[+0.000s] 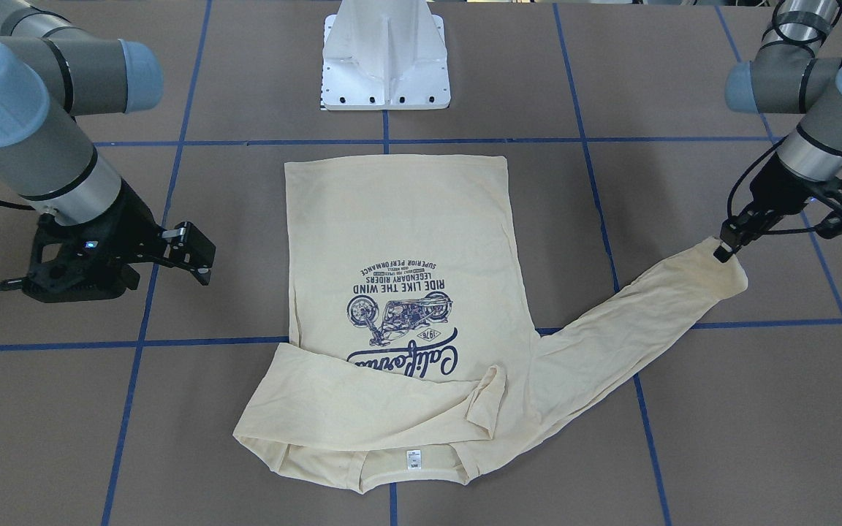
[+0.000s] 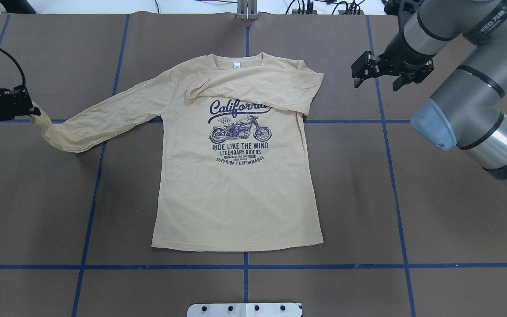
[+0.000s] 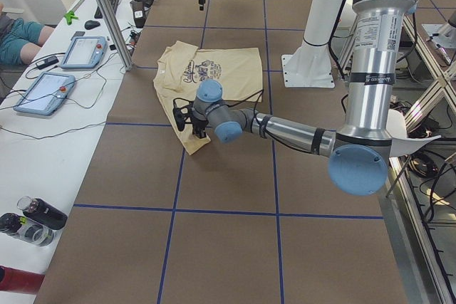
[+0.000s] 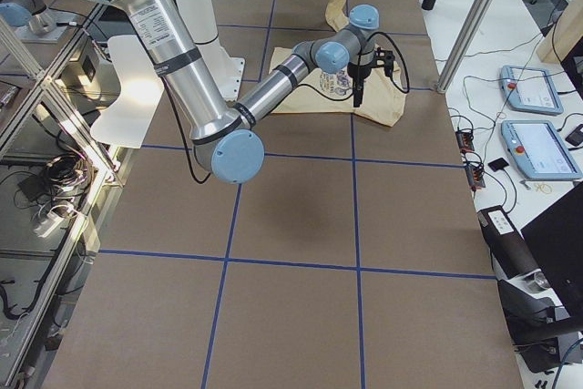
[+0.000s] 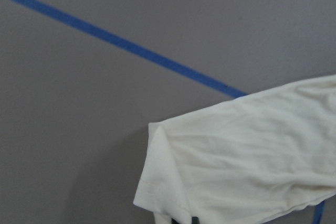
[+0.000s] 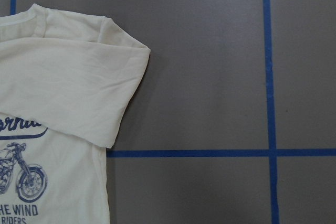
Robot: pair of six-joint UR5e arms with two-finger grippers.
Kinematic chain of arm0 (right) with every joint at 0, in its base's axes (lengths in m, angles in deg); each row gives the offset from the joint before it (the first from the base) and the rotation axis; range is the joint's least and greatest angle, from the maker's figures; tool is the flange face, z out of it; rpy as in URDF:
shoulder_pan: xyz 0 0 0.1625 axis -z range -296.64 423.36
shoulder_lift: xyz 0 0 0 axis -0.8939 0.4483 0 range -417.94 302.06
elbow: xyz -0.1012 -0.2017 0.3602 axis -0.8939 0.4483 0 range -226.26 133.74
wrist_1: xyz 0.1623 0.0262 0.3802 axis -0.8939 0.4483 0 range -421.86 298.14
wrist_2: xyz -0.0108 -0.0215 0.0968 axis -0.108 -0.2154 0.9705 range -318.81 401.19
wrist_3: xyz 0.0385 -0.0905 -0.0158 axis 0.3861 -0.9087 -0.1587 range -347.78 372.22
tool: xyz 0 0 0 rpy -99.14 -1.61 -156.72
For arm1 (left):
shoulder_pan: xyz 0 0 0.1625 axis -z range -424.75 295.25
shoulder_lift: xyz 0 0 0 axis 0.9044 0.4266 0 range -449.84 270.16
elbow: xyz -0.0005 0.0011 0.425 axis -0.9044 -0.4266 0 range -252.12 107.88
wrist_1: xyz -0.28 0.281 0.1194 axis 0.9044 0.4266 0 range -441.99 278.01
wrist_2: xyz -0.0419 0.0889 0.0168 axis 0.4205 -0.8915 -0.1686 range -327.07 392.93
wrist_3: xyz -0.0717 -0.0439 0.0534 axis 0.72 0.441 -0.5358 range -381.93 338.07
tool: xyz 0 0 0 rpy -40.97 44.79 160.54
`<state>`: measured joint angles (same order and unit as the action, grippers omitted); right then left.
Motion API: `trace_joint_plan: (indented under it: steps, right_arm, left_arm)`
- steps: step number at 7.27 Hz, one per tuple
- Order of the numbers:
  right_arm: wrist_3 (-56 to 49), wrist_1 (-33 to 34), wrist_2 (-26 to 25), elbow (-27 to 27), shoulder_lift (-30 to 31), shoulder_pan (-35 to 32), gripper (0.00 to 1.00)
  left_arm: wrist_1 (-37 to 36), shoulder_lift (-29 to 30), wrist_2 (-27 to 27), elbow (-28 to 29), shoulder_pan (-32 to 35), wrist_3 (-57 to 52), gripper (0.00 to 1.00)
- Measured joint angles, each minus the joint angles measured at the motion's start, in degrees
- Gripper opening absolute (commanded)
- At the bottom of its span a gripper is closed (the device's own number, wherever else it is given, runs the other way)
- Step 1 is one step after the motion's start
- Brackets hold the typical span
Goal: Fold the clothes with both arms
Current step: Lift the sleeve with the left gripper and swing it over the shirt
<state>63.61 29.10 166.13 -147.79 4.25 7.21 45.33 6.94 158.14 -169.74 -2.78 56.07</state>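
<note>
T-shirt (image 2: 236, 189) lies print-up on the table (image 2: 412, 211), one sleeve (image 2: 258, 88) folded across its chest. Our left gripper (image 2: 33, 111) pinches the other cuff (image 2: 45, 127) at 9 o'clock; our right gripper (image 2: 376, 83) hangs spread and empty at 2 o'clock. Next, we judge, the cuff crosses toward 3 o'clock.

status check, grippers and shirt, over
Left gripper shut on T-shirt sleeve cuff. Right gripper open, empty. Other sleeve folded across chest. Nothing blocking.

- brown table top (image 2: 456, 220), gridded with blue tape lines (image 2: 244, 266)
- white side bench (image 3: 43, 147) alongside it, with two tablet controllers (image 3: 83, 52) and some bottles (image 3: 44, 213) on it
- silver metal post (image 3: 107, 19) standing by the bench
</note>
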Motion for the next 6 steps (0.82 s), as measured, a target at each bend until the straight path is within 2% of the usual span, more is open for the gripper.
trace_joint_plan:
  steps: [3, 6]
  right_arm:
    - [-0.7, 0.0, -0.2, -1.0, 3.3, -0.9, 0.99]
    - [-1.0, -0.1, -0.1, -1.0, 4.5, -0.9, 0.99]
  left_arm:
    - [-13.0, 16.0, 7.5, -2.7, 2.5, 7.6, 0.00]
    - [-16.7, 30.3, 11.6, -2.9, -0.3, 23.4, 0.00]
